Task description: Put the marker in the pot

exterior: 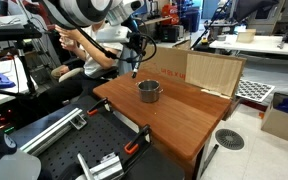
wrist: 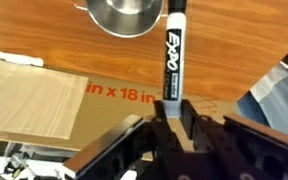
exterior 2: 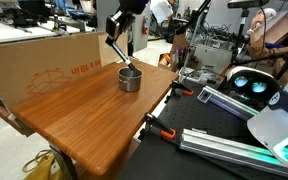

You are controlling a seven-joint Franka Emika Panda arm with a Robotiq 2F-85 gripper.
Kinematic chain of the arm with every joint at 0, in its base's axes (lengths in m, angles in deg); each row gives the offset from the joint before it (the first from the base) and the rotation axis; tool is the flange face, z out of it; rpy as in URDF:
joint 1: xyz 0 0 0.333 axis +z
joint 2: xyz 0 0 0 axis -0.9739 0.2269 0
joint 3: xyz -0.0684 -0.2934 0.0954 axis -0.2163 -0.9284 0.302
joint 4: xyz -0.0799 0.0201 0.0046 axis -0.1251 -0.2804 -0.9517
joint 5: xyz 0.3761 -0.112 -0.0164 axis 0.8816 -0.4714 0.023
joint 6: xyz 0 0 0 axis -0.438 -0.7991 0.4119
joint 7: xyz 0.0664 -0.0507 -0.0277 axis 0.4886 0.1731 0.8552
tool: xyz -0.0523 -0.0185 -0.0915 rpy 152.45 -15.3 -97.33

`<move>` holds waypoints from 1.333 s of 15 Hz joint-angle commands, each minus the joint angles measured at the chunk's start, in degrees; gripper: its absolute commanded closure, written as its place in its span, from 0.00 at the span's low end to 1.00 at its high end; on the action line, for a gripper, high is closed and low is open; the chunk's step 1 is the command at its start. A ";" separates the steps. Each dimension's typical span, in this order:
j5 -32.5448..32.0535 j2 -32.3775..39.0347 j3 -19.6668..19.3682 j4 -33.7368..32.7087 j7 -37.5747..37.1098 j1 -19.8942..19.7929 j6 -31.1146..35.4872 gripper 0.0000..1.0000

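Observation:
The small shiny silver pot (exterior: 149,91) stands on the wooden table (exterior: 174,120), near its far edge; it shows in both exterior views (exterior 2: 130,79) and at the top of the wrist view (wrist: 124,15). My gripper (wrist: 174,112) is shut on a black Expo marker (wrist: 172,55), which points out from the jaws. In an exterior view the gripper (exterior 2: 121,28) hangs above and just behind the pot with the marker (exterior 2: 120,55) slanting down toward its rim. In an exterior view the gripper (exterior: 132,55) is up and left of the pot.
A large brown cardboard box (exterior 2: 44,60) (exterior: 199,70) stands along the table's far side, close behind the pot. A person (exterior: 89,50) sits behind the arm. Clamps and metal rails (exterior 2: 214,140) lie beside the table edge.

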 commanded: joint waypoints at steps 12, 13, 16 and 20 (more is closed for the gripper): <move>7.33 0.17 -2.25 6.56 -2.36 -2.67 16.79 0.94; 7.51 0.63 -2.54 6.18 -2.23 -2.96 16.69 0.94; 8.00 2.40 -3.02 4.72 -1.95 -3.64 15.68 0.94; 11.40 6.32 -3.83 1.78 -0.48 -2.69 15.21 0.94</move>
